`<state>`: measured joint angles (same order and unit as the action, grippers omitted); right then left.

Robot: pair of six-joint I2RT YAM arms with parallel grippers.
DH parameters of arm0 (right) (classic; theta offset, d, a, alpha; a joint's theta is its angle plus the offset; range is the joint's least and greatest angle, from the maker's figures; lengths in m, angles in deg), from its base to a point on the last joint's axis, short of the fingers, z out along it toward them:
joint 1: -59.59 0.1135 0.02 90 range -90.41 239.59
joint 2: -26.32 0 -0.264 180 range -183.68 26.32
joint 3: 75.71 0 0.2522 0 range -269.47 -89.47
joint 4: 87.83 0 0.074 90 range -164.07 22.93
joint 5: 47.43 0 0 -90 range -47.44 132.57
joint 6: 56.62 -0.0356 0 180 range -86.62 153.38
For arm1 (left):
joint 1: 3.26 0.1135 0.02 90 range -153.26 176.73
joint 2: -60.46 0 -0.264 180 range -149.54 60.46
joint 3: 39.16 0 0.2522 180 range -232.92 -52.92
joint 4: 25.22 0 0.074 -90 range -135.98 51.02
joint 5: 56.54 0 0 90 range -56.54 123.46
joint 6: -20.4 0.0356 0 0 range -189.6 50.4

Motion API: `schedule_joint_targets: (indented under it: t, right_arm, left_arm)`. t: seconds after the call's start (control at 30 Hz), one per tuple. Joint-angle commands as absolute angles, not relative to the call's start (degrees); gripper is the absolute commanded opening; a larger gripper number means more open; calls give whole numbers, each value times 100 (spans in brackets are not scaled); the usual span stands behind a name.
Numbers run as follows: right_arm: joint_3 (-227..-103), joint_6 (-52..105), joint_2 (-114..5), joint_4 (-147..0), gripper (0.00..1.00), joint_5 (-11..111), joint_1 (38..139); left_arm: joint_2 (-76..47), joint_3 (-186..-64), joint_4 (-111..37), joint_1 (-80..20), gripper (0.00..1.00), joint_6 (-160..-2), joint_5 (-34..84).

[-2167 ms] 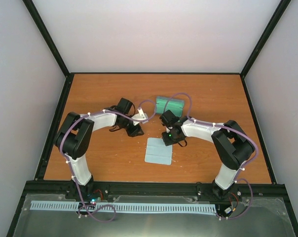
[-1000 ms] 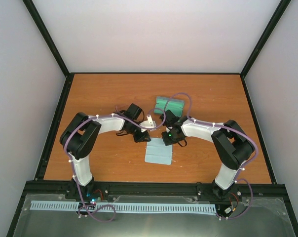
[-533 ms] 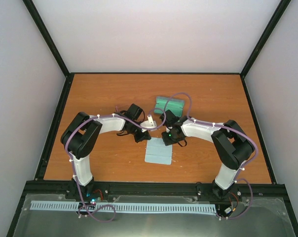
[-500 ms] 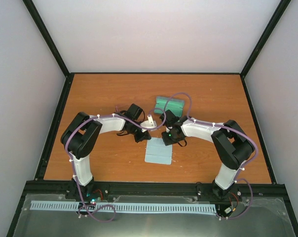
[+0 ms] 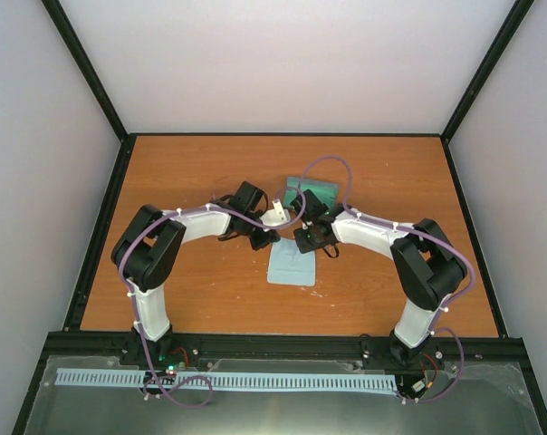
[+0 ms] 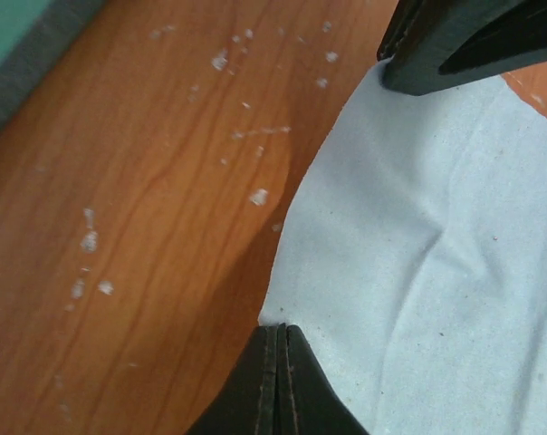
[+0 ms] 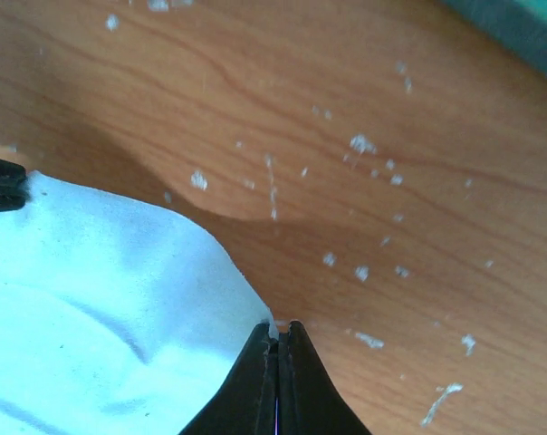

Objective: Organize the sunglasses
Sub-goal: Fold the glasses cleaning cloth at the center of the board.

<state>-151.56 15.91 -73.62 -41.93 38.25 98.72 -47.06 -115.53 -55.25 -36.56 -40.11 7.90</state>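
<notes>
The pale blue cloth (image 5: 292,268) lies on the wooden table with its far edge raised. My left gripper (image 5: 266,241) is shut on the cloth's far left corner, as the left wrist view (image 6: 278,328) shows close up over the cloth (image 6: 418,236). My right gripper (image 5: 312,242) is shut on the far right corner, also seen in the right wrist view (image 7: 276,328) with the cloth (image 7: 101,299) to its left. The sunglasses are not visible in any view.
The open grey-blue case (image 5: 311,189) with a green lining lies just beyond the grippers; its edge shows in the left wrist view (image 6: 20,41) and in the right wrist view (image 7: 518,23). Black frame rails (image 5: 101,227) border the table.
The left arm swung right to the cloth's corner. Both grippers now hold the far corners and have pulled the cloth's far edge up and toward the case.
</notes>
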Motion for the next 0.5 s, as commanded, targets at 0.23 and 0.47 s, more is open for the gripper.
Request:
schedule_joint_targets:
  t: [0.23, 0.47]
  right_arm:
    - [-15532, 2046, -7563, -4203, 3, 3410, 9588]
    - [-15352, 2161, -7353, -4263, 3, 3637, 9579]
  left_arm:
    - [-4864, -12050, -5373, -3360, 0, -3787, 867]
    - [-4468, -11592, -5091, -3356, 1, -3863, 666]
